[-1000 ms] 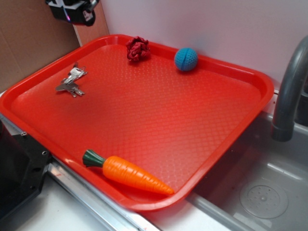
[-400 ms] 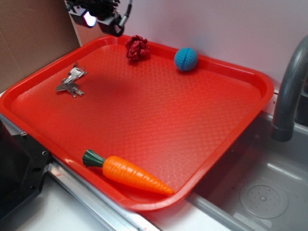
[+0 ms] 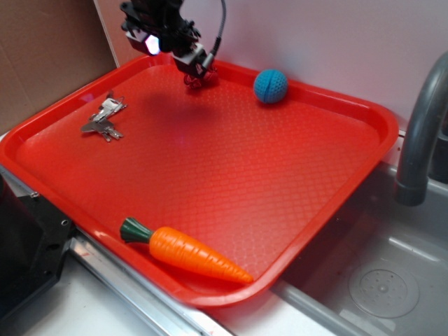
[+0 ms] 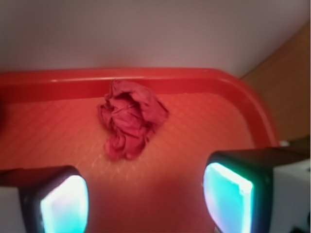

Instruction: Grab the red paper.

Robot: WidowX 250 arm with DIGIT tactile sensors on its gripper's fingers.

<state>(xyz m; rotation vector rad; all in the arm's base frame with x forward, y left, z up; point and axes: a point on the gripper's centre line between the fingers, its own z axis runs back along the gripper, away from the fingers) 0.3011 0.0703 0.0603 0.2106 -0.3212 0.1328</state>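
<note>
I have the end effector [image 4: 146, 194] above the far corner of the tray [image 3: 301, 210], its 2 fingers [image 4: 228, 191] spread wide and holding nothing. The red paper [image 4: 131, 119] lies ahead of the end effector and between the lines of its fingers, close to the tray's far rim, which runs just beyond the paper. In the exterior view the end effector [image 3: 196, 70] hides most of the paper, so I go by the wrist view.

I judge the paper to be very light, soft and crushable, a loose crumple with deep folds. It should give under the pads rather than slip, and nothing about it looks fragile. I would take it across its thick upper middle, not the thin lower lobe, which could tear free or unfold. Being so light, it may skid on the textured tray if 1 finger touches first.
</note>
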